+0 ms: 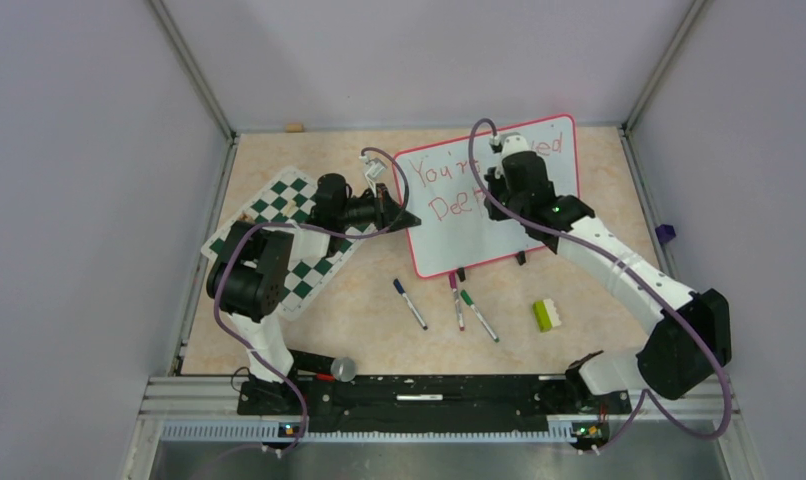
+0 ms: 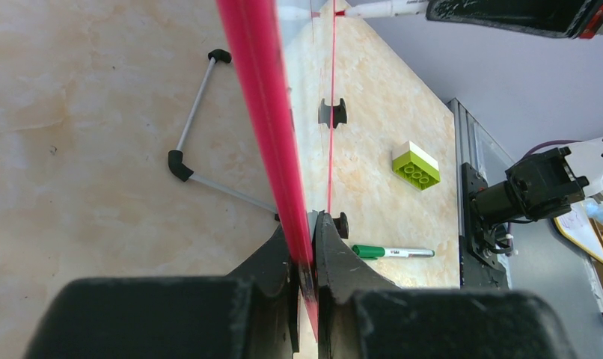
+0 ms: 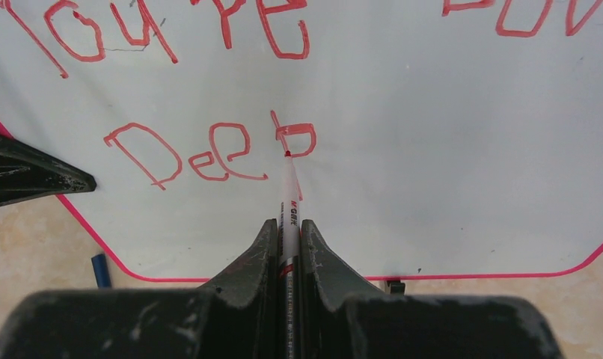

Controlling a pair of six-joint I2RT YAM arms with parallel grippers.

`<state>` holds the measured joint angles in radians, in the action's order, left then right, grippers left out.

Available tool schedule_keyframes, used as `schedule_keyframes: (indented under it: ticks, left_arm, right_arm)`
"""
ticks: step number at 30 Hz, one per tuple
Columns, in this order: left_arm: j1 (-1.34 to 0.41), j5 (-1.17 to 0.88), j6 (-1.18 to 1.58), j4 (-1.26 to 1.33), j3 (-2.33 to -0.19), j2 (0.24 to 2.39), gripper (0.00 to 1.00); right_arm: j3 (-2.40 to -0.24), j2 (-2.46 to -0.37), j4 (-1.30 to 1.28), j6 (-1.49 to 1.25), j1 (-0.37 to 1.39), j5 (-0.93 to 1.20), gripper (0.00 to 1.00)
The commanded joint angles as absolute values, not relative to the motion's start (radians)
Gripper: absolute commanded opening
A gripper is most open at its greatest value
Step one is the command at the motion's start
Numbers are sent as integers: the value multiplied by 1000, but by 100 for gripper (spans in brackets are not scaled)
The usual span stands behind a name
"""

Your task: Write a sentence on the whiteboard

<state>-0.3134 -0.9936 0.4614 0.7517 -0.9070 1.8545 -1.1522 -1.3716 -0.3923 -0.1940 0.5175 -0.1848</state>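
Writing step, mid-sentence. Whiteboard [image 1: 469,245] stands propped at far centre of the desk [image 1: 359,330]. Left gripper [image 2: 306,232] is pinched on its red side edge, steadying it. Right gripper [image 3: 287,232] is clamped on a red marker [image 3: 289,194], tip at the second line's last letter. Next move likely needs light, even pressure while working rightward.

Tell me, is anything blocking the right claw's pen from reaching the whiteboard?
Nothing visible. The right gripper holds the red marker, whose tip seems to meet the whiteboard at the lower line's last letter. The left gripper clamps the board's edge.
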Motion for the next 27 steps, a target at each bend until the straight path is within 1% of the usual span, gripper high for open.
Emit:
schedule_keyframes:
  ticks: [1, 5, 27]
  left_arm:
    - [-332, -943, 249, 706, -868, 1873, 0]
    - [-333, -945, 249, 706, -870, 1873, 0]
    - [-333, -945, 249, 703, -871, 1874, 0]
  right_arm:
    - [-1169, -1287, -361, -203, 488, -190, 0]
    - [-1187, -1280, -352, -204, 468, -196, 0]
    - [-1292, -1413, -301, -195, 447, -239, 0]
